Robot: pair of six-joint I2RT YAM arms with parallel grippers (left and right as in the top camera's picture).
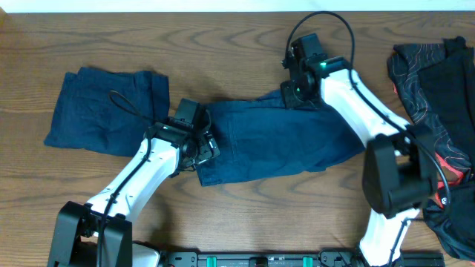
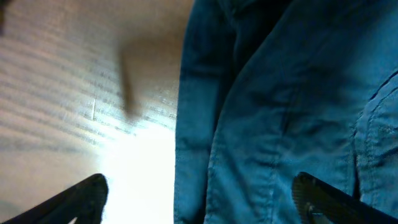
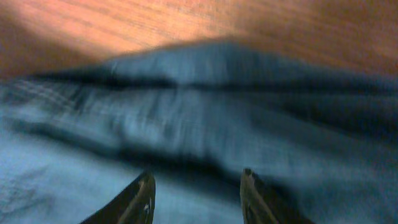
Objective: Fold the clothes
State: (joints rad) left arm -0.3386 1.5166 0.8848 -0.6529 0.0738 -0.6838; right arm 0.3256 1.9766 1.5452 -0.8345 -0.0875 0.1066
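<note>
A pair of blue denim shorts (image 1: pixel 274 141) lies spread in the middle of the table. My left gripper (image 1: pixel 199 147) is open and hovers over the shorts' left edge; the left wrist view shows that hem (image 2: pixel 205 155) between its spread fingers (image 2: pixel 199 196), one finger over bare wood. My right gripper (image 1: pixel 295 93) is open above the shorts' far edge; the right wrist view shows the blurred denim fold (image 3: pixel 205 124) just ahead of its fingers (image 3: pixel 198 186). A folded blue denim garment (image 1: pixel 104 110) lies at the left.
A black garment with red pattern (image 1: pixel 438 111) lies heaped at the right edge of the wooden table (image 1: pixel 245 44). A black cable (image 1: pixel 130 107) from the left arm loops over the folded garment.
</note>
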